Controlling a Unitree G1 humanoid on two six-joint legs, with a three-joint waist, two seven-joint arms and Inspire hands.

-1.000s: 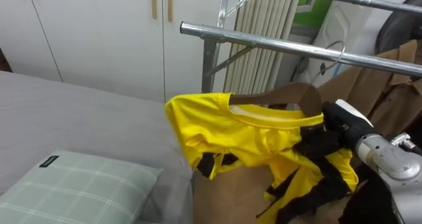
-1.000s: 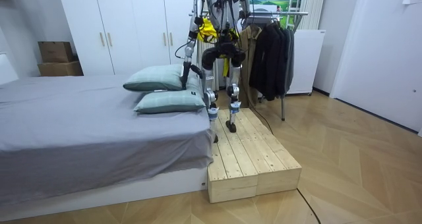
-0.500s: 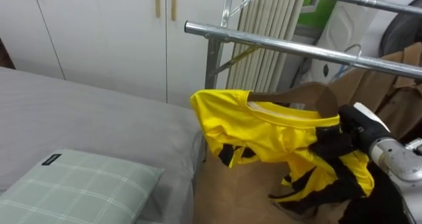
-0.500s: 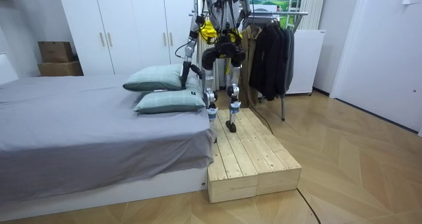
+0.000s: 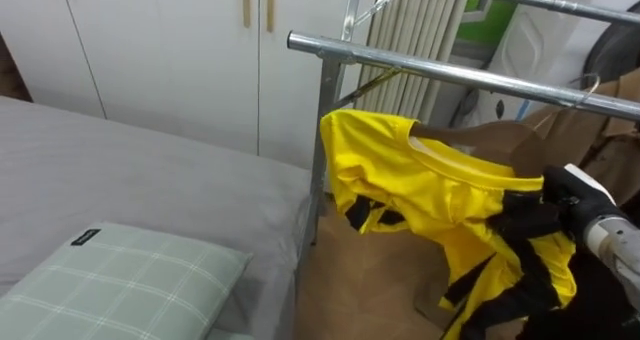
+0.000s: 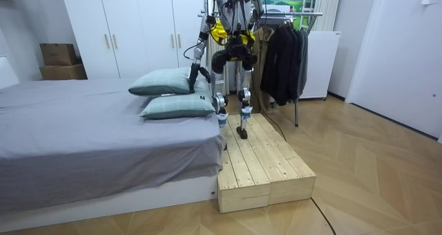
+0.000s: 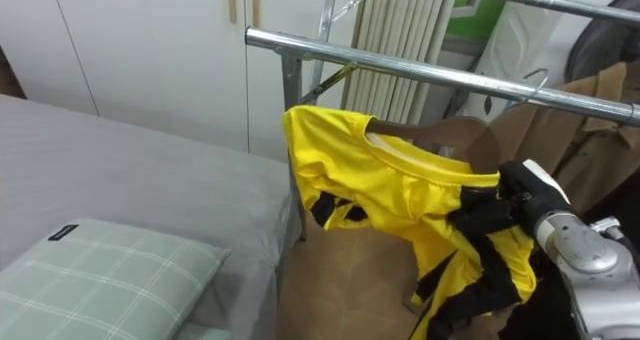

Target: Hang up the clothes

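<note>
- Yellow shirt (image 5: 430, 185) isn't hanging yet, I judge; my left hand (image 6: 195, 72) is dangling beside the pillows (image 6: 162, 84), grip open.
- It's drooping at 4 o'clock, under the rail (image 5: 450, 72).
- My right hand (image 5: 560, 202), at 3 o'clock, is clenching it.

Your right arm reaches forward and up from the lower right, and the right robot hand (image 7: 518, 192) has its dark fingers curled into the yellow shirt (image 7: 400, 185). Your left arm hangs slightly bent at the side, with the left robot hand (image 6: 205, 74) low beside the thigh.
</note>
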